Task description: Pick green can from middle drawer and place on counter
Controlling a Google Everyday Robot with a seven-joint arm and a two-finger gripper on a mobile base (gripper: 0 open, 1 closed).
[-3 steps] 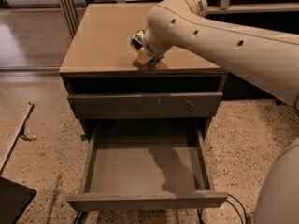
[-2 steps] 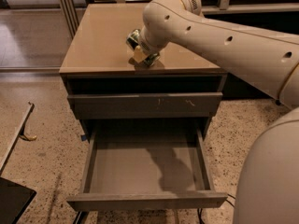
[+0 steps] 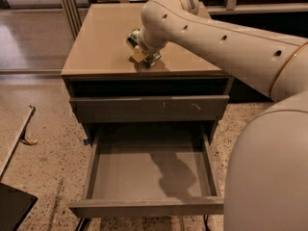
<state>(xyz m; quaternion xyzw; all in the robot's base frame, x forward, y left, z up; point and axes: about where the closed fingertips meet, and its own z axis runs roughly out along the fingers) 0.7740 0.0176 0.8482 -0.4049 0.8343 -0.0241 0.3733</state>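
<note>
Speckled beige stone floor [image 3: 48,153] is seen nearest, beneath the wide grey-brown middle drawer [image 3: 144,208], which is pulled out, a shadow being cast on its smooth grey inside. Above it, a shut drawer front with pale scratch marks [image 3: 149,108] is shown. Over the glossy beige-tan table [image 3: 96,52] topping the cabinet, the pincer [image 3: 143,52] of the white arm [image 3: 231,42] is positioned near the front edge, opening at the small dark green metal can [image 3: 133,36], which is on the table. Dim metal-framed panels are seen behind.
</note>
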